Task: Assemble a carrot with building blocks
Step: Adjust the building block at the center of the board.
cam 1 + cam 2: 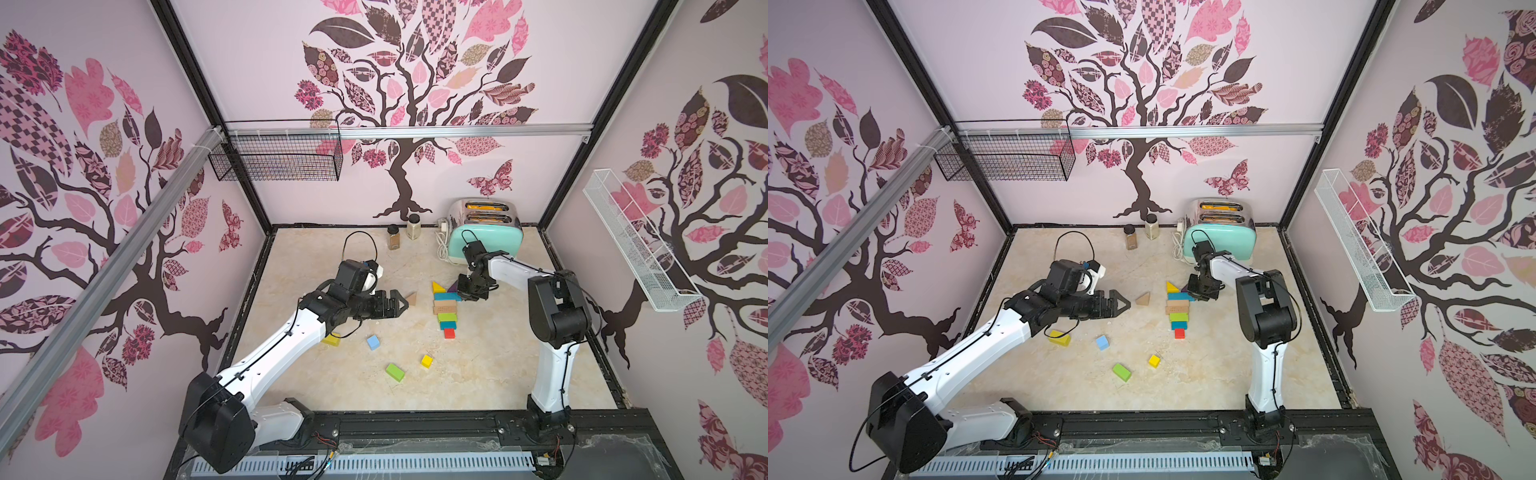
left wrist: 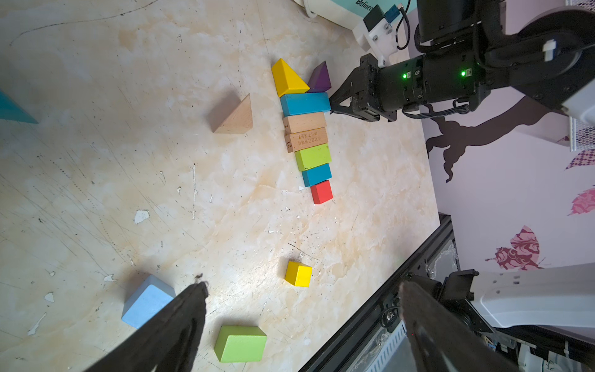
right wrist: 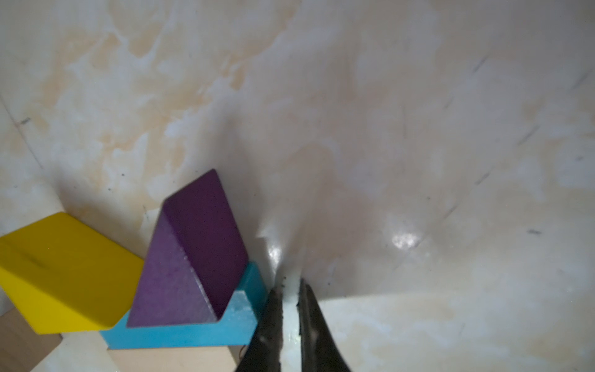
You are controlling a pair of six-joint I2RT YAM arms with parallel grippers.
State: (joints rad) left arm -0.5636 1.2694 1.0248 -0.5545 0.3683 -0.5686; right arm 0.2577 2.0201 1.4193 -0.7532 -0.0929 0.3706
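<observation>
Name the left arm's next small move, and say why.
Probably ease the open left gripper forward and close on the wooden wedge just ahead: it lies apart from the row, whose top has only a yellow wedge and a purple wedge.

In the row you have a yellow wooden wedge point(image 2: 287, 77), a purple wooden wedge point(image 2: 320, 77), a long teal wooden brick point(image 2: 304, 103), a plain bare-wood brick point(image 2: 304, 122), a bare-wood brick stamped with dark characters point(image 2: 307, 139), a lime-green wooden brick point(image 2: 313, 157), a short teal wooden brick point(image 2: 316, 174) and a red wooden cube point(image 2: 321, 192). Your loose pieces are a bare-wood wedge point(image 2: 234, 116), a light blue wooden block point(image 2: 146, 301), a yellow wooden cube point(image 2: 298, 273), a loose lime-green wooden brick point(image 2: 240, 343) and a yellow wooden brick point(image 1: 1059, 338). The tabletop point(image 1: 478, 374) is cream marbled with tan, the walls point(image 1: 270, 62) pale pink with a dark brown tree bearing pink and patterned leaves, and the toaster point(image 1: 486, 237) mint green and chrome.
</observation>
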